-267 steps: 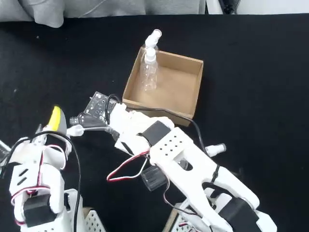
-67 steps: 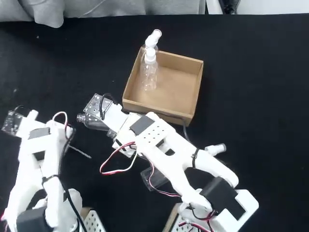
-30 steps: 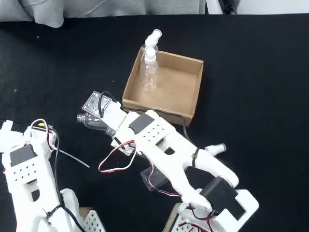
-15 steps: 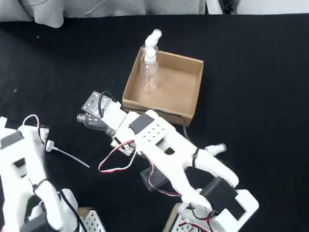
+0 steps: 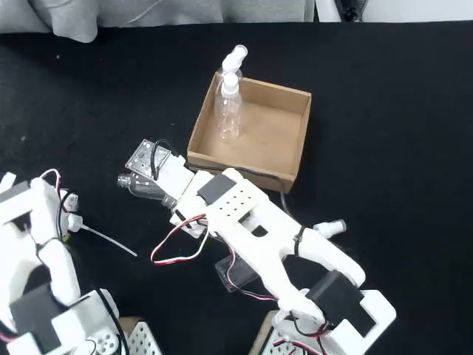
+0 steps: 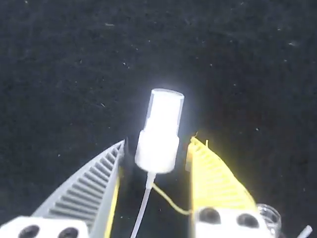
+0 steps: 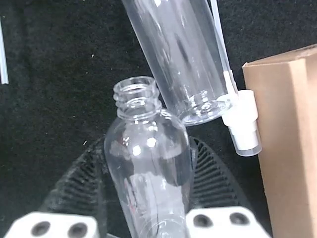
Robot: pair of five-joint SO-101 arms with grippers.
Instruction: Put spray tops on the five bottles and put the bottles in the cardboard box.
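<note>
One spray top (image 6: 159,130), at my left gripper (image 6: 157,145), has retreated to 8 o'clock; grip I cannot tell. My right gripper (image 7: 151,146) pinches the uncapped bottle (image 7: 144,126) near the cardboard box (image 5: 304,129): capping undone.

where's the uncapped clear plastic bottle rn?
The uncapped clear plastic bottle sits in the right gripper, in the high view just left of the brown cardboard box's near corner.

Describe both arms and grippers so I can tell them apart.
The left arm and right arm are white shells with black servo blocks and red, white and black cables; the right has a perforated plate. The left gripper has one grey ribbed finger and one yellow; the right gripper has two dark ones.
</note>
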